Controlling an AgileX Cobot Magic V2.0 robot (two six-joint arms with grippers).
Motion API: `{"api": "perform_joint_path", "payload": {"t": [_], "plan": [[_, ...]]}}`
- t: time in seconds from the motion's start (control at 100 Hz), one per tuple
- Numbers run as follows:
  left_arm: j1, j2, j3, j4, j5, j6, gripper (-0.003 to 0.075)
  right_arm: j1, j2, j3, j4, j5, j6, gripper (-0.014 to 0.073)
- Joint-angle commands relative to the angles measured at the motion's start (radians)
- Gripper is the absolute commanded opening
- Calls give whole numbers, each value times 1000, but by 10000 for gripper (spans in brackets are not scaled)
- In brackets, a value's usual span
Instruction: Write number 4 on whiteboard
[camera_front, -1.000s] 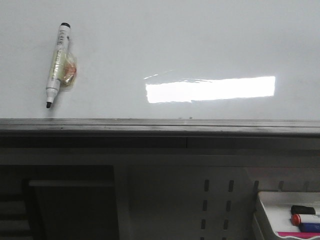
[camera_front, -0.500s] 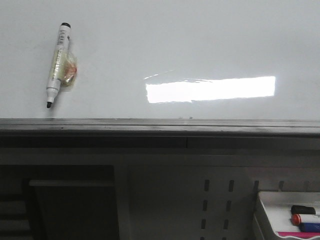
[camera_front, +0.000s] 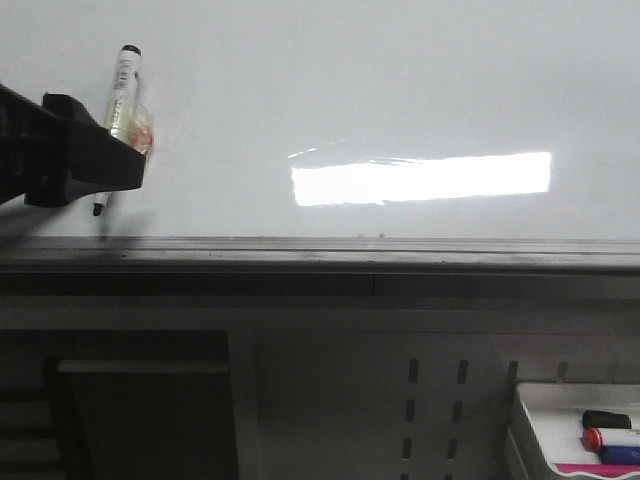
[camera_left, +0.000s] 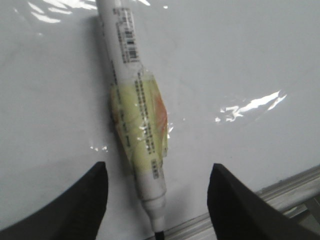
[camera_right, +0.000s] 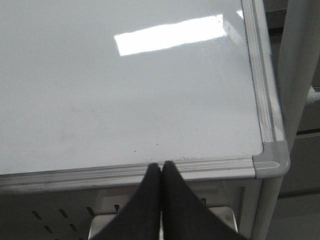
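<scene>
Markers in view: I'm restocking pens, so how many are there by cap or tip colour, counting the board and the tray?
Black-tipped white marker with yellowish tape, lying on the glossy white whiteboard: 1
Black-capped marker in the small white tray: 1
Red-capped marker in the tray: 1
Blue marker in the tray: 1
Total: 4

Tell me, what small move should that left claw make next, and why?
Probably ease down and close on the marker. The left gripper is open, its fingers either side of the marker's lower end but not touching it, and the marker lies loose on the whiteboard, which shows no writing. The right gripper is shut near the board's edge rail, away from the marker.
</scene>
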Motion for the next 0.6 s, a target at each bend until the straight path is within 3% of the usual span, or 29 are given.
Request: {"api": "perform_joint_path", "payload": {"t": [0.0,0.16,0.23,0.3,0.41,0.59], "plan": [[-9,7,-44,-24,-86,-4,406,-7,17,-34,-1,-84,0,-64],[-9,50,-52,-33,-88,-4,403,-7,17,-34,-1,-84,0,-64],[-9,60,-52,-69,-85,-4,360,-7,17,-34,-1,-71,0,-64],[-9,62,-52,-88,-83,-4,249,-5,17,-34,-1,-69,0,-64],[-9,62,-52,-83,-78,-4,-24,15,17,-34,-1,-65,0,-64],[-9,55,-52,-7,-68,-2,-20,209,59,-79,-1,28,0,-64]]}}
